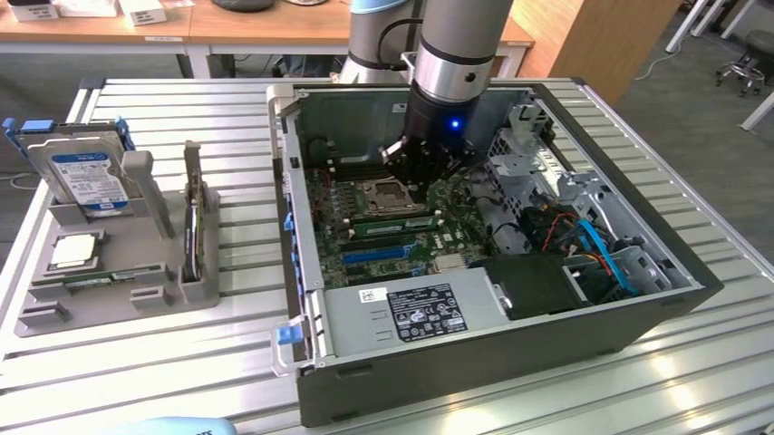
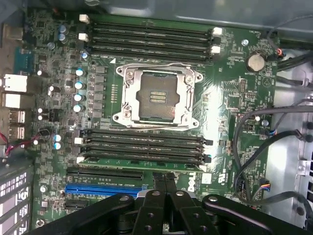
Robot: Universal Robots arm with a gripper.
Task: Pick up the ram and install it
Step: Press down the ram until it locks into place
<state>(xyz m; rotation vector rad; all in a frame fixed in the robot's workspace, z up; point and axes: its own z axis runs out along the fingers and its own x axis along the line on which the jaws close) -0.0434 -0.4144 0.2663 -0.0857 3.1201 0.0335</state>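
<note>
Clenched gripper (image 2: 165,182) empty, hovering over motherboard (image 2: 230,73) just beside ram (image 2: 142,164) lying in slot; risks: stick half-seated, latches unlatched, fingers scraping board.

a slatted metal table (image 1: 158,362) carries an open computer case (image 1: 508,358). a grey parts holder (image 1: 109,308) lies beside the case, toward the exterior view's left.

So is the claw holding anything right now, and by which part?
Nothing held. The claw is shut and empty above the motherboard, beside a green ram stick already seated in its slot.
</note>
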